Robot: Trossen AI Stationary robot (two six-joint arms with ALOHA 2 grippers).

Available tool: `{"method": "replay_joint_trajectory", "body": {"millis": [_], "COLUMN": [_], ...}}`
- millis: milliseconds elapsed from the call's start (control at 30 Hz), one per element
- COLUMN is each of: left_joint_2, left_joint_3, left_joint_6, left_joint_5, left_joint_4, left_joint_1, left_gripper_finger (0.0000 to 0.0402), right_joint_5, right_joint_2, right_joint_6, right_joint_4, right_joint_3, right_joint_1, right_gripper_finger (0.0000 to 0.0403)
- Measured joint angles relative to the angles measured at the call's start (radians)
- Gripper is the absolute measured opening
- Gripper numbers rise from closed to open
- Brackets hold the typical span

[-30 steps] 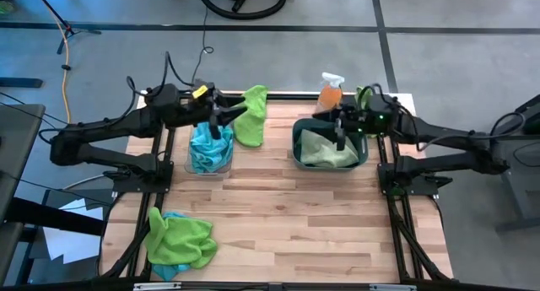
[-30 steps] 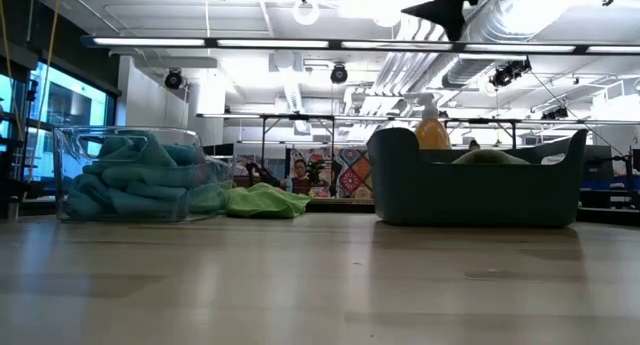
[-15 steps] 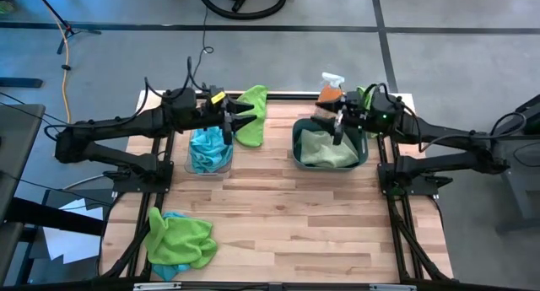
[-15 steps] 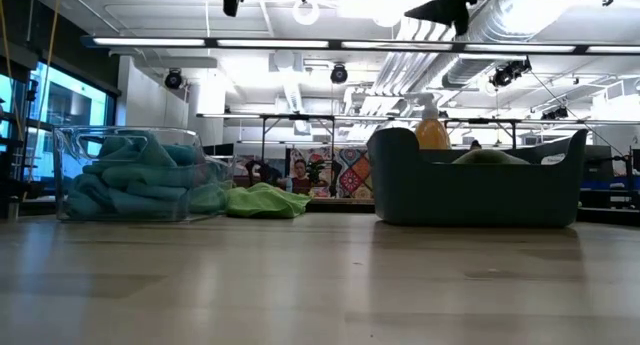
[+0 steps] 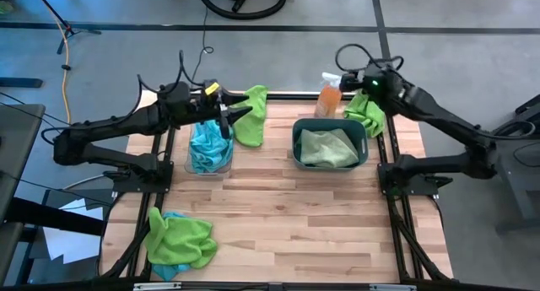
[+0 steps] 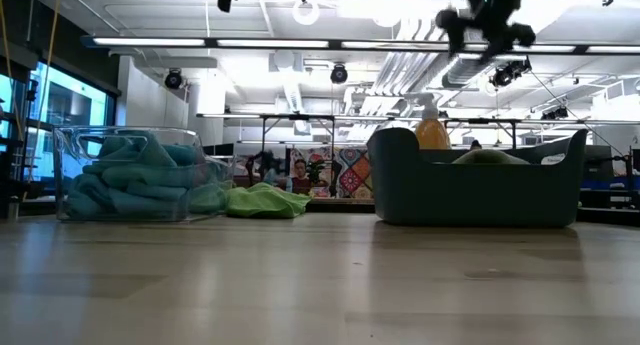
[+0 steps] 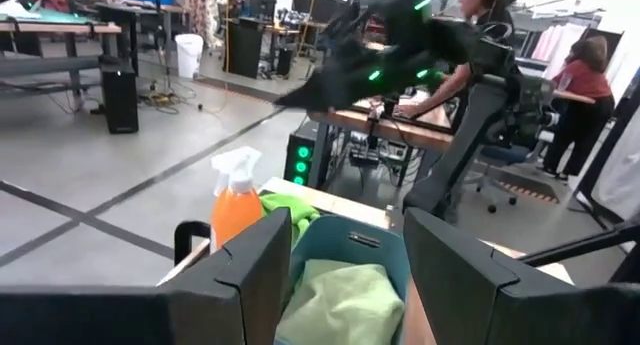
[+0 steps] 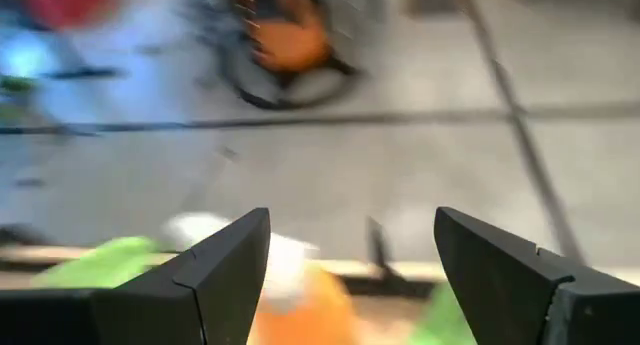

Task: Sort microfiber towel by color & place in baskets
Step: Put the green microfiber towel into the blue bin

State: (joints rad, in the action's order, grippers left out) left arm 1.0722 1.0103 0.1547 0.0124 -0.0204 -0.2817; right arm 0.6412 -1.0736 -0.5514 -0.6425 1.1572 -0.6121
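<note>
since the earlier frame the right gripper has moved sideways from over the teal tub and now hangs above the table's far edge by the orange bottle, its fingers spread apart with nothing between them. left gripper has drawn back slightly and sits high over the far side of the clear bin, fingers likewise parted and empty.

clear bin holds blue towels. teal tub holds a pale green towel, lying flat inside. one green towel lies on the table just beside the clear bin, between the two baskets at the far edge. another green towel is draped at the far right corner, beside the tub. a third green towel, with a blue one partly under it, lies at the near left corner, well apart from both baskets.
</note>
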Motion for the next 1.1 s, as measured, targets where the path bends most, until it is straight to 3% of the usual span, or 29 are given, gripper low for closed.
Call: {"method": "replay_joint_trajectory", "body": {"millis": [167,300,400,767,1100], "left_joint_2": [-0.025,-0.047,-0.072,-0.130,-0.137], "left_joint_3": [0.000,0.000,0.000,0.000,0.000], "left_joint_6": [0.005,0.006,-0.001,-0.029,-0.105], "left_joint_5": [-0.026,-0.056,-0.055,-0.051,-0.052], "left_joint_4": [0.000,0.003,0.001,0.001,0.002], "left_joint_1": [0.000,0.000,0.000,0.000,0.000], "left_gripper_finger": [0.0184,0.0184,0.0184,0.0184,0.0184], "right_joint_5": [-0.027,-0.200,-0.262,-0.258,-0.275], "right_joint_2": [-0.121,-0.212,-0.266,-0.351,-0.321], "right_joint_6": [-0.116,-0.152,-0.185,-0.243,-0.304], "right_joint_4": [-0.077,-0.106,-0.146,-0.234,-0.312], "right_joint_3": [0.000,0.000,0.001,0.033,0.034], "right_joint_1": [-0.199,-0.334,-0.404,-0.409,-0.348], "right_gripper_finger": [0.0279,0.0279,0.0279,0.0279,0.0279]}}
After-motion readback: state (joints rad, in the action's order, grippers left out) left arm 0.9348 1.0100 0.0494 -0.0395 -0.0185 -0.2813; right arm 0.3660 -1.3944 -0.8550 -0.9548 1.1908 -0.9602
